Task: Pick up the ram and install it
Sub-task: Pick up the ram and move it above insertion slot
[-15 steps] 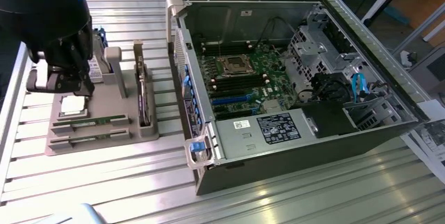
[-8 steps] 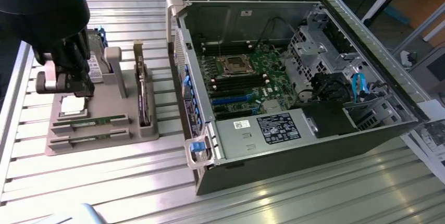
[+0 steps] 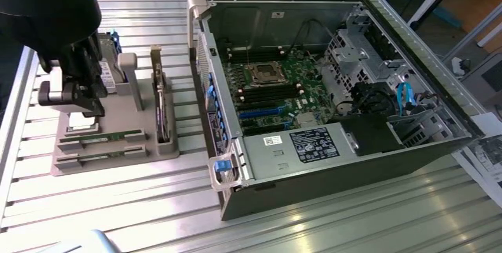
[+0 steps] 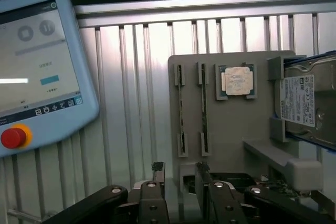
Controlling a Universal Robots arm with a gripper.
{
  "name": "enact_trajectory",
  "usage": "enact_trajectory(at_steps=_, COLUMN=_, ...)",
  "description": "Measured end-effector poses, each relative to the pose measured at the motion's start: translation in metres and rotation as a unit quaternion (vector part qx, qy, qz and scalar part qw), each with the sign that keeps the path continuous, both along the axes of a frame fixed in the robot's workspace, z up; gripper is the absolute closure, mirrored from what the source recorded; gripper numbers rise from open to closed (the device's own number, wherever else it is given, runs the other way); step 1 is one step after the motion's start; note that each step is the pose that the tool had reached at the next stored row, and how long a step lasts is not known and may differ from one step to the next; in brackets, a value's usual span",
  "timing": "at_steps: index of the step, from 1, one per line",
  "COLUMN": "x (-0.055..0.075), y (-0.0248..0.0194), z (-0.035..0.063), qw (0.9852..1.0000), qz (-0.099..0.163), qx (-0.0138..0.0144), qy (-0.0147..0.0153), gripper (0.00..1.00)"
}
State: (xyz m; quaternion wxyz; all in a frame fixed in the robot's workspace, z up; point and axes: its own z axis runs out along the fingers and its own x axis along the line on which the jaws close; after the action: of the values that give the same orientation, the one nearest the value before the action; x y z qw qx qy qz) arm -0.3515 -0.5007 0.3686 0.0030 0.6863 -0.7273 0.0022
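Two green ram sticks (image 3: pixel 102 137) (image 3: pixel 100 158) stand on edge in the slots of a grey parts holder (image 3: pixel 126 150) at the exterior view's left. In the wrist view the same sticks show edge-on as thin strips (image 4: pixel 181 111) (image 4: pixel 203 109). My gripper (image 3: pixel 84 110) hangs over the holder, just behind the sticks and apart from them. Its two black fingertips (image 4: pixel 157 170) stand apart in the wrist view, so the gripper (image 4: pixel 180 172) is open with nothing between them. The open computer case (image 3: pixel 330 165) lies at the exterior view's right, with the motherboard (image 3: pixel 274 88) and its dark memory slots (image 3: pixel 267 97) exposed.
The holder also carries a square silver processor (image 4: pixel 237 81), an upright hard drive (image 4: pixel 307 103) and a dark upright expansion card (image 3: pixel 161 106). A teach pendant (image 4: pixel 37 72) with a red stop button lies on the slatted metal table (image 3: pixel 117 206). The case wall (image 3: pixel 208 82) rises between the holder and the motherboard.
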Motion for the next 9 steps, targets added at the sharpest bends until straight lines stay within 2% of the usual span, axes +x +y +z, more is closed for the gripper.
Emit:
enact_trajectory(at_steps=3, x=-0.001, y=0.0007, z=-0.0026, qw=1.0000, qz=0.002, qx=-0.0007, qy=-0.0001, gripper=0.64)
enact_trajectory(at_steps=6, x=-0.009, y=0.0060, z=-0.0111, qw=1.0000, qz=0.002, qx=-0.0010, qy=0.0000, gripper=0.64)
enact_trajectory(at_steps=9, x=-0.013, y=0.0087, z=-0.0168, qw=1.0000, qz=0.002, qx=-0.0010, qy=0.0000, gripper=0.64)
